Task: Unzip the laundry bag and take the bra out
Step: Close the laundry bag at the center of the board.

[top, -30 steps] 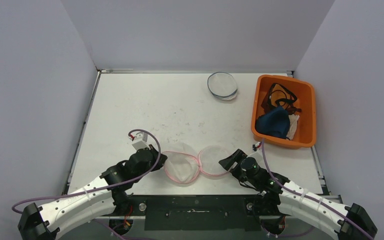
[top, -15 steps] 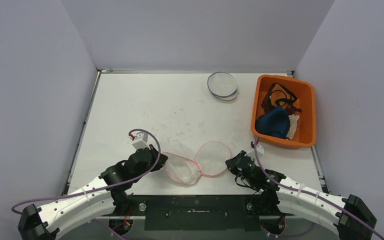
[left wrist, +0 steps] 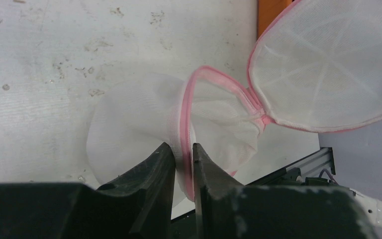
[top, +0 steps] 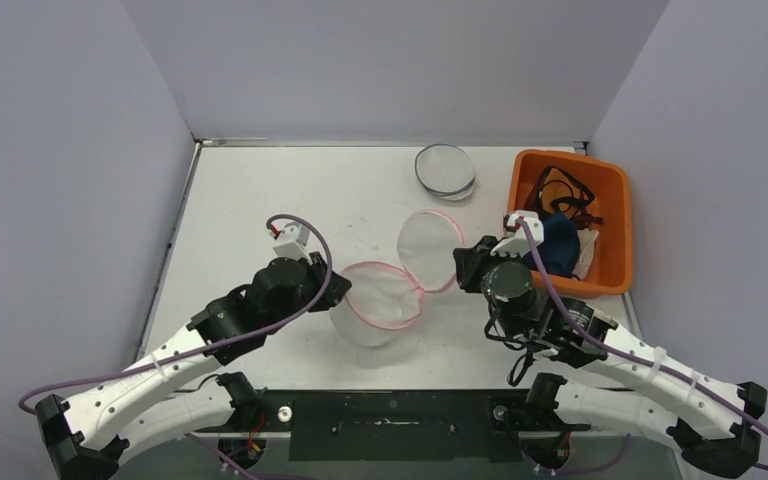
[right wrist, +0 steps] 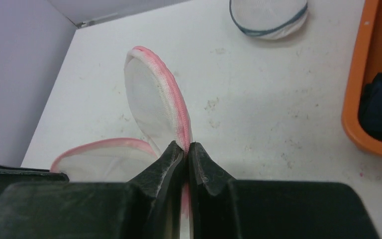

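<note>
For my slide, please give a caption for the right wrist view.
Right pincer shut on the pink-rimmed white mesh laundry bag, held over the white table.

A white table [top: 260, 200], scuffed with small dark marks, is enclosed on 3 sides by a back wall [top: 390, 60], a left wall [top: 60, 200] and a right wall [top: 710, 150], all plain pale lavender. A black rail [top: 390, 425] runs along its near edge. The light is soft and even.
</note>
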Tool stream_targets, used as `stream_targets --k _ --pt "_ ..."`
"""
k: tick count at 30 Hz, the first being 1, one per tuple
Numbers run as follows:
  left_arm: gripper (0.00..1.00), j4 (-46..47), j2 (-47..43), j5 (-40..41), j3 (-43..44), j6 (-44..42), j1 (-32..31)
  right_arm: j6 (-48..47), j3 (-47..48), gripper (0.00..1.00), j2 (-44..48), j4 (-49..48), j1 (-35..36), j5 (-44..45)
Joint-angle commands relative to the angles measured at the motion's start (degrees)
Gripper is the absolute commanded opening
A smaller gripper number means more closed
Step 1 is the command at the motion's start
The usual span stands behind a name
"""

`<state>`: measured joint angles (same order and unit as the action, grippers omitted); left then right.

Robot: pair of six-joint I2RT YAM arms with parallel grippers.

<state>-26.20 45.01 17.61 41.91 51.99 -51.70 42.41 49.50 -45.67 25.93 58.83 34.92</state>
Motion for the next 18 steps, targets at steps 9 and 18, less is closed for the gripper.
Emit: stream_targets --k 9,18 --pt "0.17 5.5 19.9 -14.3 2.0 -6.2 1.6 -9.5 0.0 0.05 -2.1 1.4 4.7 9.1" --pt "0.00 0.9 17.3 -12.4 20.5 -11.6 3.7 -18.9 14.6 0.05 -5.4 -0.8 6.2 22.3"
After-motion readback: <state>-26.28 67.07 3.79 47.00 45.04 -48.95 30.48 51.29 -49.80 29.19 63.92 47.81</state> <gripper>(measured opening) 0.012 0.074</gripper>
